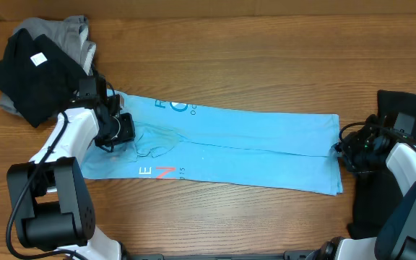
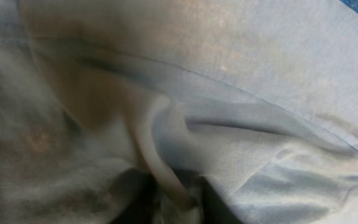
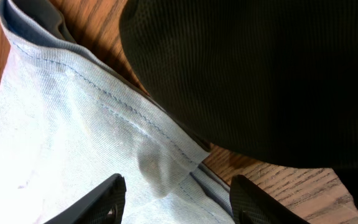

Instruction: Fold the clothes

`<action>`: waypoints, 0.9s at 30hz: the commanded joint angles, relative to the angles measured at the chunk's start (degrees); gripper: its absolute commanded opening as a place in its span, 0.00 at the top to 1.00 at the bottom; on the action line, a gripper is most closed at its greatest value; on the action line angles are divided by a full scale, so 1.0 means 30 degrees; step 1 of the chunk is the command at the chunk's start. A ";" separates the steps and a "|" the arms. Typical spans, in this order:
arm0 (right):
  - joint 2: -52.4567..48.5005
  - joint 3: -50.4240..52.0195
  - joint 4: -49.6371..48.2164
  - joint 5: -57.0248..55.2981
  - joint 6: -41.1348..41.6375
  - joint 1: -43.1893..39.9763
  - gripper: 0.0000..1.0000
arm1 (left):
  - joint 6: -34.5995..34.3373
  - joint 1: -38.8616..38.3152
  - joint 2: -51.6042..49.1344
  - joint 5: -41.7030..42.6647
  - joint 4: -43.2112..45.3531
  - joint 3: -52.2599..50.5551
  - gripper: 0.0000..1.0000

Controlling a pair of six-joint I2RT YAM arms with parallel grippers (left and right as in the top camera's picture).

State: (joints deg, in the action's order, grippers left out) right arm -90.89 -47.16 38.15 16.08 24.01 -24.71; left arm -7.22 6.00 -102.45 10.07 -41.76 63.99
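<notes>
The light blue T-shirt [image 1: 251,144] lies folded into a long strip across the table, with white and pink-red lettering near its left end. My left gripper [image 1: 115,132] sits on that left end and is shut on a bunched fold of the cloth. In the left wrist view the blue cloth [image 2: 241,93] fills the frame but for the dark fingertips at the bottom edge. My right gripper [image 1: 345,153] is at the shirt's right edge. In the right wrist view it [image 3: 179,199] is open, its fingers straddling the stitched hem [image 3: 123,118].
A pile of black and grey shirts [image 1: 38,68] lies at the back left. A black shirt [image 1: 406,130] lies at the right edge under the right arm, and it shows close in the right wrist view [image 3: 260,74]. The wooden table [image 1: 266,65] is bare behind the blue shirt.
</notes>
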 commanded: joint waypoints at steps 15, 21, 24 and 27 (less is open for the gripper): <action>0.0240 0.0109 0.0146 -0.0219 0.0080 0.0073 0.42 | 0.1399 0.1304 0.0321 0.0321 -0.5814 0.4401 0.96; 0.0240 0.0109 0.0080 -0.0219 0.0073 0.0073 0.42 | 0.1559 0.1632 0.0321 0.0160 -0.6462 0.4495 0.96; 0.0240 0.0109 -0.0058 -0.0219 0.0073 0.0080 0.43 | 0.1654 0.1880 0.0328 0.0182 -0.6943 0.4619 0.96; 0.0219 0.0117 -0.0066 -0.0306 0.0080 0.0080 0.43 | 0.1858 0.1945 0.0328 0.0262 -0.7060 0.4626 0.96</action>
State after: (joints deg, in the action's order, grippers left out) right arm -90.89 -47.13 38.33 16.05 24.01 -24.71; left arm -3.79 10.98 -102.43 10.94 -62.59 76.29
